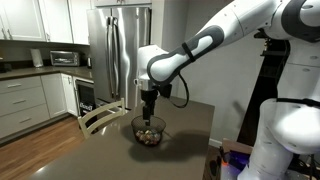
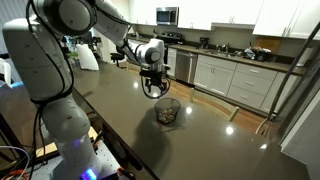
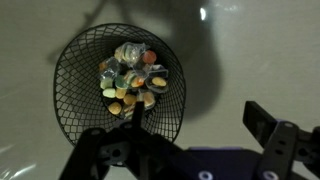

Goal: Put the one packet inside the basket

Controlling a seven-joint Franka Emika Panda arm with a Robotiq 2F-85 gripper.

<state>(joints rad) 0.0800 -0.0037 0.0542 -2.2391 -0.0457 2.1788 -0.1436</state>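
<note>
Cannot single out packet within heap (image 3: 130,80) in basket (image 3: 68,75). Cannot see gripper (image 3: 190,135) whole: cut off by wrist view's bottom edge. Cannot resolve heap in both exterior views.

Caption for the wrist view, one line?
Open claw above a dark wire-mesh basket holding a heap of mixed packets, on a glossy tabletop.

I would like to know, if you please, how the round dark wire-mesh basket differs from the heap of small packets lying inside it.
The round, dark wire-mesh basket is one see-through piece; the heap of small packets is many pieces, some in clear wrappers. The basket is uniformly dark, the heap mixed yellow, white and reddish. The basket is much wider; the heap covers most of its floor. Both are on the dark table.
</note>
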